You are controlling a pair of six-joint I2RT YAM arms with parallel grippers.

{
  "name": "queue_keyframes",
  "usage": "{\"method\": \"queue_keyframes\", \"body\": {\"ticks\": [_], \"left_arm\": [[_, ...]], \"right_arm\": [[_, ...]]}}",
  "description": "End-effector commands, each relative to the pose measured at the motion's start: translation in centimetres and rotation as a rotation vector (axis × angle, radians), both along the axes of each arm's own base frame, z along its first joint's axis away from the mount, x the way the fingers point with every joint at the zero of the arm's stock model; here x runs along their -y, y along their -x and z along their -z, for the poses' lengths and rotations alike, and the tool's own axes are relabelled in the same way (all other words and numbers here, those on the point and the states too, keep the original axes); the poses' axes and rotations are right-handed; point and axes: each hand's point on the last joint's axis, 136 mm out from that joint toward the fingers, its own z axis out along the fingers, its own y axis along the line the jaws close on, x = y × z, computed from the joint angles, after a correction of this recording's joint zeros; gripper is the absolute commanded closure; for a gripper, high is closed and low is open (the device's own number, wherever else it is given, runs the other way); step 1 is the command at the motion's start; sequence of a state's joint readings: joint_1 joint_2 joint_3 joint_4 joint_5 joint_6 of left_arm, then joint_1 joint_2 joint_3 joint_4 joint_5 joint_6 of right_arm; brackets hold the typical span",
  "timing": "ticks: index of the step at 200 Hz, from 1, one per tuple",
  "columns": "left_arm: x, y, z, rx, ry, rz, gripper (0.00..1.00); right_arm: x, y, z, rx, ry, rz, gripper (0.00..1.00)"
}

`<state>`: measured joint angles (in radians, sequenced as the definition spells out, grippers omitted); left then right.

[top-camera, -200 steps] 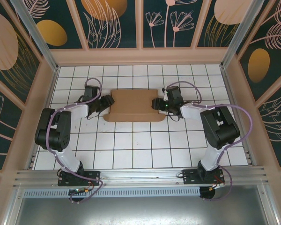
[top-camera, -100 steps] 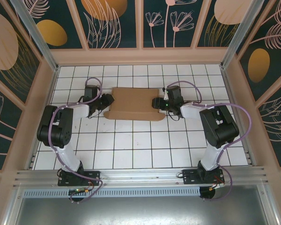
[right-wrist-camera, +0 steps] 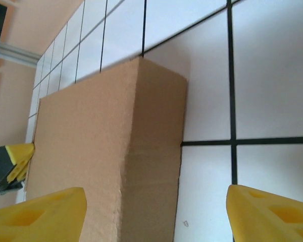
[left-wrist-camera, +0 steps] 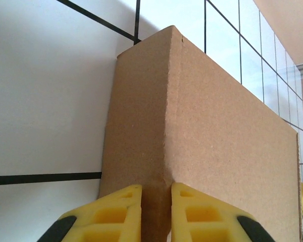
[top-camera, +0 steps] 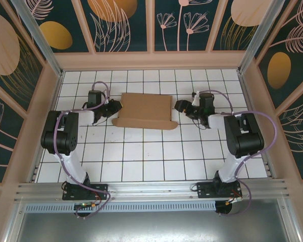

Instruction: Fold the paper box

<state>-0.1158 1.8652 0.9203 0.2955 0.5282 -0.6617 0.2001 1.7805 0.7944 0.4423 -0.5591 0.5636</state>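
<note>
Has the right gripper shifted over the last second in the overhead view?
Yes. Against the white tiled table, the right gripper has pulled rightward, off the right end of the plain brown cardboard paper box.

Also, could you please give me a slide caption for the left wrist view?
Left gripper pinching a folded edge of the paper box over white tiles.

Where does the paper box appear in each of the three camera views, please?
Top external: paper box at the far middle of the white tiled table.
Left wrist: centre and right, its upright end held at the bottom edge.
Right wrist: centre-left, its other end facing the camera.
Shared landmark: the left gripper, clamped on the box's left end; seen at the right wrist view's far left edge.
</note>
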Motion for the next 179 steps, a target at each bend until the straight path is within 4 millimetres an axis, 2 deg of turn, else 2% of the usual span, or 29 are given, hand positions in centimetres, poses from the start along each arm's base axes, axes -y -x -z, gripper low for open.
{"method": "queue_keyframes", "body": {"ticks": [1,18,47,61,73,88,89,101,110,128,155,179], "left_arm": [[-0.5,3.8,5.7,-0.195,-0.048,0.028,0.87],[-0.8,3.6,5.6,-0.190,-0.072,0.034,0.89],[-0.9,3.1,4.9,-0.170,-0.092,0.039,0.89],[-1.1,2.8,4.4,-0.156,-0.113,0.040,0.89],[-1.3,2.4,3.8,-0.141,-0.141,0.037,0.88],[-1.2,2.5,4.0,-0.150,-0.178,0.048,0.88],[-1.2,2.1,3.6,-0.137,-0.179,0.046,0.88],[-0.8,1.5,3.2,-0.125,-0.193,0.053,0.88],[-0.6,1.6,3.2,-0.124,-0.195,0.057,0.88],[-0.5,1.7,3.1,-0.122,-0.203,0.062,0.87],[-0.5,1.7,2.7,-0.113,-0.210,0.062,0.87],[-0.4,1.8,2.7,-0.114,-0.202,0.064,0.87]], "right_arm": [[-1.2,0.0,0.3,-0.024,-0.037,-0.054,0.27],[-1.1,0.0,1.0,-0.018,0.074,-0.051,0.26],[-0.8,-0.3,0.4,0.057,0.288,-0.045,0.24],[-0.9,-0.5,-1.4,0.191,0.443,-0.045,0.23],[-1.7,-0.5,-4.2,0.370,0.575,-0.068,0.25],[-4.5,0.7,-7.8,0.646,0.664,-0.199,0.27],[-4.7,0.8,-8.1,0.667,0.666,-0.211,0.27],[-7.6,2.7,-9.4,0.863,0.707,-0.396,0.25],[-9.5,4.2,-9.1,0.954,0.721,-0.559,0.25],[-12.1,5.9,-7.6,1.059,0.763,-0.799,0.24],[-15.0,6.3,-5.8,1.129,0.803,-0.941,0.22],[-17.9,6.0,-4.9,1.153,0.799,-0.974,0.20]]}}
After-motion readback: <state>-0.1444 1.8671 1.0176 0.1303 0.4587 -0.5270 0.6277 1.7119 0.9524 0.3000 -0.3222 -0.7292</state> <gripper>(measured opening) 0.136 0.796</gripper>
